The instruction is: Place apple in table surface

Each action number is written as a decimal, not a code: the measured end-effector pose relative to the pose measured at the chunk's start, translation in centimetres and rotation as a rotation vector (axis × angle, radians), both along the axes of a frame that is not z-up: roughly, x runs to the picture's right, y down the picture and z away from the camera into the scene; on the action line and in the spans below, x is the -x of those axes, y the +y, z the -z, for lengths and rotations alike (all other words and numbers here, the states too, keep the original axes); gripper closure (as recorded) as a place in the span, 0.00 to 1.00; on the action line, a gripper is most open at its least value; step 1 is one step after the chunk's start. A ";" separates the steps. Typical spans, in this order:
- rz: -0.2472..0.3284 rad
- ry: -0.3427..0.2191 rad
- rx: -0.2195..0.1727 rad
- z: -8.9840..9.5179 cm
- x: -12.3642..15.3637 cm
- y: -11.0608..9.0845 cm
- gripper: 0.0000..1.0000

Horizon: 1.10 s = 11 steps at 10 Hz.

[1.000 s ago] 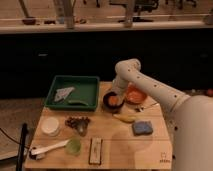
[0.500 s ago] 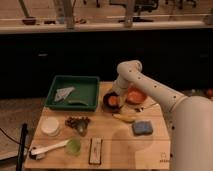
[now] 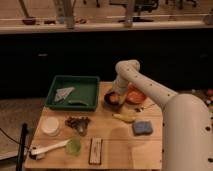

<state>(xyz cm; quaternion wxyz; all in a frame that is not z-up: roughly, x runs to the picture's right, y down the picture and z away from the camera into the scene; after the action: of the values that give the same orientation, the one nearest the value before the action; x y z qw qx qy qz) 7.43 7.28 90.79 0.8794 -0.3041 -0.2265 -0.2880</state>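
Note:
The apple [image 3: 115, 98] shows as a small orange-peach patch in or just above a small dark bowl [image 3: 109, 102] at the back middle of the table surface [image 3: 117, 145], a light wooden top. My gripper [image 3: 117, 95] hangs down from the white arm right over that bowl, at the apple. I cannot tell whether it holds the apple. The larger orange bowl [image 3: 136, 95] stands just right of the gripper.
A green tray [image 3: 75, 92] with a grey crumpled item sits back left. A banana [image 3: 124, 118] and a blue sponge [image 3: 142, 127] lie in front of the bowls. A white bowl [image 3: 50, 126], a green cup [image 3: 74, 146], a dark bar [image 3: 95, 150] and a white utensil [image 3: 45, 149] stand front left.
The arm's wrist has shifted slightly to the left. The gripper stays over the dark bowl. Nothing on the table has moved.

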 end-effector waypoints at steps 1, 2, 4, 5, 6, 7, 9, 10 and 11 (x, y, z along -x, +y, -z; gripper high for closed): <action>0.013 -0.003 0.006 -0.2 0.0 0.0 0.28; 0.029 -0.008 0.014 -0.4 -0.1 0.1 0.39; 0.038 -0.028 0.029 -0.6 -0.4 0.3 0.55; 0.038 -0.039 0.036 -0.5 -0.5 0.4 0.67; 0.041 -0.047 0.038 -0.5 -0.5 0.5 0.77; 0.043 -0.051 0.039 -0.4 -0.6 0.6 0.88; 0.051 -0.060 0.036 0.1 -0.7 0.6 1.00; 0.056 -0.065 0.034 0.3 -0.7 0.6 1.00; 0.063 -0.075 0.025 0.5 -0.7 0.5 1.00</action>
<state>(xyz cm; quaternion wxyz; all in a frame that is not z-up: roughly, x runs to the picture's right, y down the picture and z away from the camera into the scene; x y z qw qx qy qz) 8.14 7.80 90.27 0.8570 -0.3111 -0.2530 -0.3238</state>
